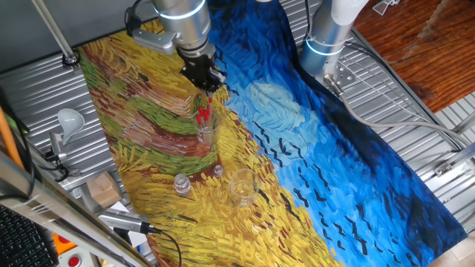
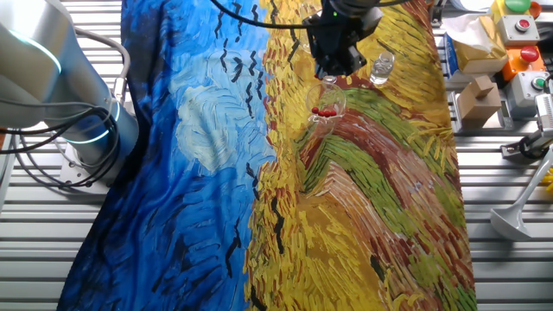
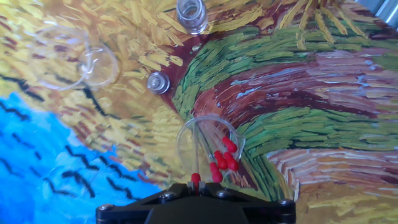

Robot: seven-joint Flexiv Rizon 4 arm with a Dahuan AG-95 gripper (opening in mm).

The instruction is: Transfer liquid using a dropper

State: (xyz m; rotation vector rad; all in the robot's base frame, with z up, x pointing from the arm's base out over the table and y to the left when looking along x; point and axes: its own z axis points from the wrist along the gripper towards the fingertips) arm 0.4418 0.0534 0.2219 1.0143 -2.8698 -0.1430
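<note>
A clear glass (image 3: 186, 140) holds several droppers with red bulbs (image 3: 225, 158); it stands on the painted cloth and also shows in one fixed view (image 1: 205, 127) and in the other fixed view (image 2: 327, 112). My gripper (image 3: 196, 185) is directly above the glass, and its pads are shut on the red bulb of one dropper (image 3: 196, 178), whose thin tube reaches down into the glass. The gripper also shows in the fixed views (image 1: 205, 83) (image 2: 333, 72).
An empty clear beaker (image 3: 93, 62) (image 1: 242, 185), a small vial (image 3: 191, 14) (image 1: 182, 184) (image 2: 381, 67) and a small round cap (image 3: 158, 82) (image 1: 218, 170) stand on the cloth near the glass. The arm's base (image 1: 326, 41) is at the cloth's far edge.
</note>
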